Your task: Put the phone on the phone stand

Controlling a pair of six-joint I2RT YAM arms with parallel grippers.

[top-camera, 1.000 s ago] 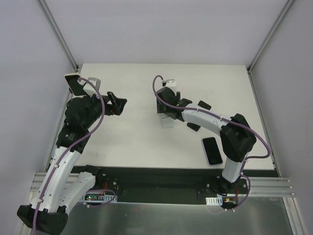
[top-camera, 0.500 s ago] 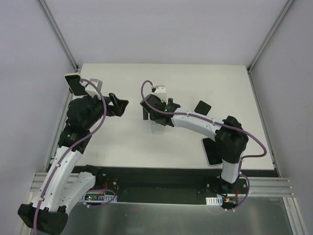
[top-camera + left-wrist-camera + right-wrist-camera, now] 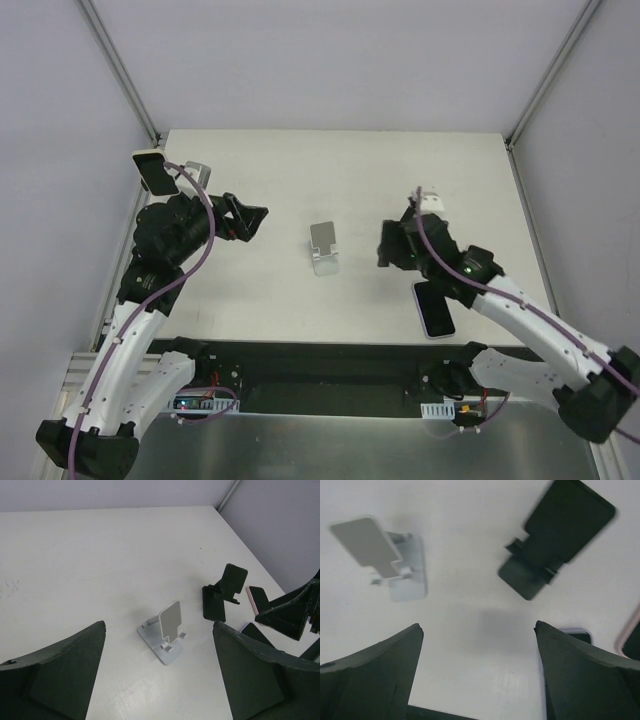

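Note:
The white phone stand [image 3: 323, 247] stands upright mid-table; it also shows in the left wrist view [image 3: 167, 630] and the right wrist view [image 3: 385, 560]. The phone [image 3: 433, 308], dark with a pale lilac case, lies flat near the front right; one corner of it shows in the right wrist view [image 3: 576, 635]. My right gripper [image 3: 392, 247] is open and empty, between the white stand and the phone, above the table [image 3: 480, 675]. My left gripper [image 3: 248, 222] is open and empty, left of the stand and facing it [image 3: 160, 680].
A black phone stand [image 3: 225, 592] stands right of the white one, also in the right wrist view [image 3: 555, 540]; my right arm hides it from above. A dark slab with a pink edge [image 3: 256, 600] lies beyond it. Side walls close both table edges.
My right gripper has left the white stand and swung right toward the phone. The white stand now stands free, slightly left of where it was. My left gripper edged slightly right.

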